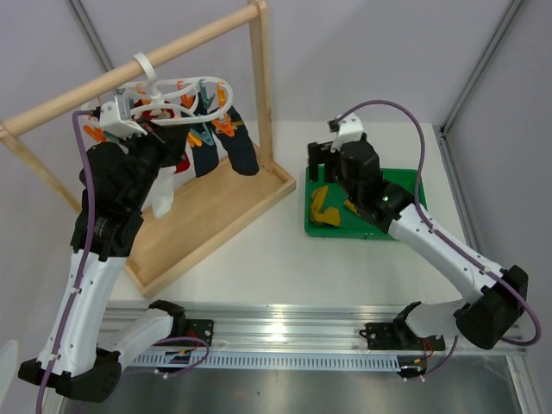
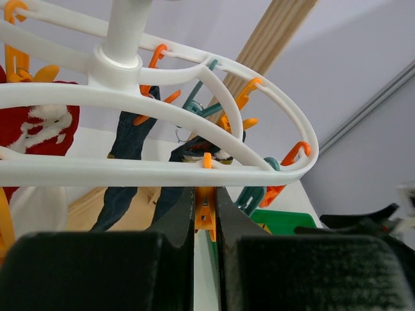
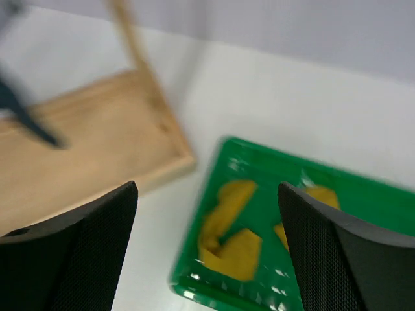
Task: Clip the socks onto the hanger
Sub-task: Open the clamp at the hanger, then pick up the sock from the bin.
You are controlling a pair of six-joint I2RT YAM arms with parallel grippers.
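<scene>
- The white plastic looped hanger (image 1: 185,105) (image 2: 162,172) hangs by its hook from the top rail of the tall light wooden rack (image 1: 172,43), at the far left of the white surface (image 1: 259,259).
- Orange and teal pegs line the hanger's loops.
- The left gripper (image 2: 205,194) is raised to the near edge of the hanger. Its black fingers (image 2: 175,223) are pressed together on a small orange clip peg (image 2: 206,217) that hangs from the front loop.
- No sock shows between those fingers.
- Two dark navy socks (image 1: 237,151) (image 2: 126,142) hang clipped on the hanger's far side.
- A red sock with a white pattern (image 2: 39,129) hangs on its left.
- A white sock (image 1: 164,198) hangs lower down, partly hidden by the left arm; which peg holds it cannot be told.
- The right gripper (image 3: 206,191) hovers over the flat green plastic tray (image 1: 405,177) (image 3: 363,201), well to the right of the rack. Its fingers are spread wide with nothing between them.
- Two mustard-yellow fabric socks (image 1: 323,207) (image 3: 227,227) lie crumpled in the left half of the tray, below the gripper and not touching it.
- The right wrist view is blurred, so the socks' folds cannot be made out.
</scene>
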